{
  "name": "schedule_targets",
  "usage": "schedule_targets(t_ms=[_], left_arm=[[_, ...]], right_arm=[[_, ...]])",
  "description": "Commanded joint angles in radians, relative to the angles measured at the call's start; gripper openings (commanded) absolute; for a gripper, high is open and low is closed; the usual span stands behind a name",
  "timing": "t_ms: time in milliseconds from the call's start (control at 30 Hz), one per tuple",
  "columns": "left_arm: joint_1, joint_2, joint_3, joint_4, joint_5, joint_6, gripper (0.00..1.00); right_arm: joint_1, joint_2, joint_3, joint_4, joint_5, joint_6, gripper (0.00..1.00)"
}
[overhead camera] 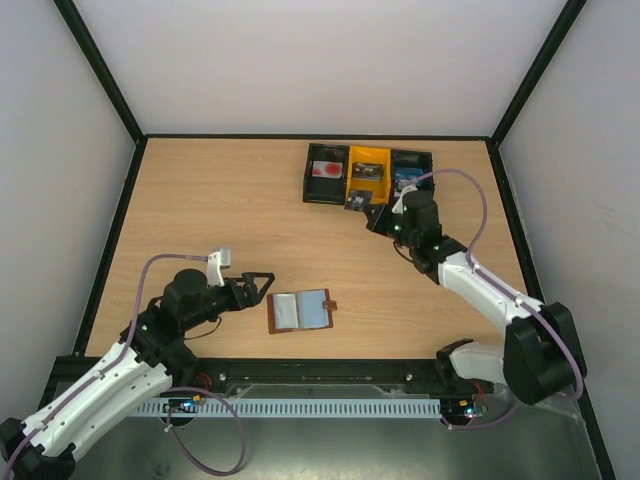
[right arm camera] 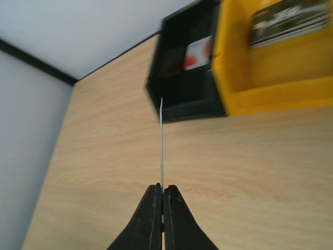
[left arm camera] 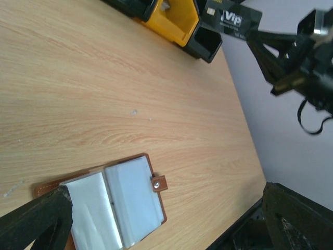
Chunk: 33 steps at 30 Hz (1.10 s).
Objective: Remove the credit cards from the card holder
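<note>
Right wrist view, bottom centre: your right claw (right arm camera: 161, 200) is pinched tight on a dark card (right arm camera: 161, 146), seen edge-on as a thin upright line. Beyond it, upper right of the frame, stands the tray (right arm camera: 182, 107). Its black compartment holds a red-and-white card (right arm camera: 196, 52); its yellow compartment (right arm camera: 270, 73) holds a dark printed card (right arm camera: 289, 18). In the top view the held card sits just at the tray's near edge.

Lower left of the top view: your left claw (overhead camera: 268, 288) is spread wide and holds nothing, its tips just beside the left edge of the card holder (overhead camera: 300, 311). Contact: cannot tell. The holder lies open and flat on the table (overhead camera: 220, 220), pale sleeves up, snap tab to the right, well apart from the tray.
</note>
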Motion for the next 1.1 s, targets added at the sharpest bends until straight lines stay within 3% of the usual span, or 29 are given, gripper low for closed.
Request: schedule_targets(t_ms=[0,367,700,1067], left_arm=[[0.004,0.019,0.02,-0.021,0.051,0.05,1.0],[0.004,0.091,-0.02,0.082,0.087,0.045,1.0],[0.006,0.121,-0.053,0.165,0.1,0.008,1.0],[0.005,0.15,0.0,0.13,0.069,0.048,1.0]], right_arm=[[-0.114,0.103,0.095,-0.096,-0.029,-0.111,0.02],[-0.262,0.432,0.389,-0.159,-0.045,-0.184,0.02],[-0.281,0.737,0.755,-0.313,-0.091,-0.248,0.02],[-0.283,0.932,0.969,-0.379,-0.134,-0.234,0.02]])
